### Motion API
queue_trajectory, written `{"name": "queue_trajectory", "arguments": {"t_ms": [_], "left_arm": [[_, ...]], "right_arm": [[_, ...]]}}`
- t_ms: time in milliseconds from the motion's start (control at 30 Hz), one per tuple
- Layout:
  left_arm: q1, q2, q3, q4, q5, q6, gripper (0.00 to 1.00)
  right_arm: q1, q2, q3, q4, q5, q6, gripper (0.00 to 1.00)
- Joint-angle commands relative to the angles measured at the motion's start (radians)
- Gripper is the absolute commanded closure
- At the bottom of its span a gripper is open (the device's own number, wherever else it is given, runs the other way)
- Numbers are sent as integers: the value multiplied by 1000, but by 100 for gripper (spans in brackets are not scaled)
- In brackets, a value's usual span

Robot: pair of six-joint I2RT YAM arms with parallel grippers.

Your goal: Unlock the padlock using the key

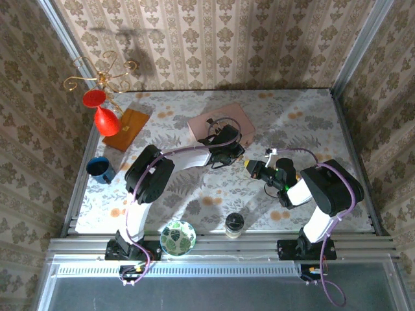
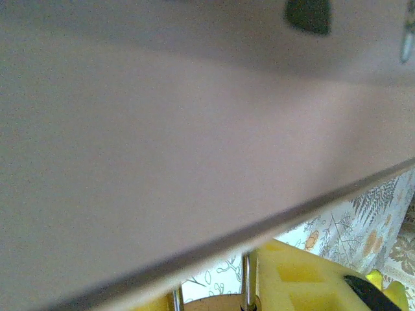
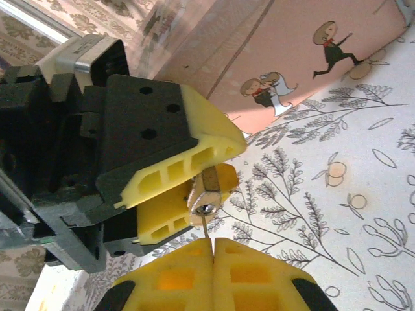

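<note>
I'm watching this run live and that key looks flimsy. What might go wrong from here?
1. The right hand pinches the thin key between its fingertips, so turning may bend it or let it slip.
2. The left hand holds the small padlock only near its fingertips, so twisting might work it loose.
3. The pink box sits just behind the left hand, and a jolt might nudge it.

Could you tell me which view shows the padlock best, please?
The right wrist view: the padlock sits sharp between the left claw's fingers. The left wrist view catches its shackle at the bottom edge; from above it is too tiny to tell.
</note>
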Motion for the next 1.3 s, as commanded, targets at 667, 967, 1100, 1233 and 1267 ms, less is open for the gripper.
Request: {"name": "queue_trajectory", "arguments": {"t_ms": [667, 967, 1100, 1233, 1267], "left_arm": [[-5, -7, 33, 100, 32, -22, 100], [-6, -8, 35, 103, 35, -20, 100], [-6, -7, 32, 105, 37, -23, 100], [-7, -7, 33, 108, 38, -25, 100], [-7, -7, 33, 108, 38, -24, 100]], "right_arm": [[11, -51, -11, -26, 23, -43, 100], [17, -42, -5, -25, 30, -40, 100], [18, -42, 0, -23, 32, -38, 100], [18, -40, 4, -26, 36, -38, 100], [18, -40, 6, -26, 38, -37, 100]]}}
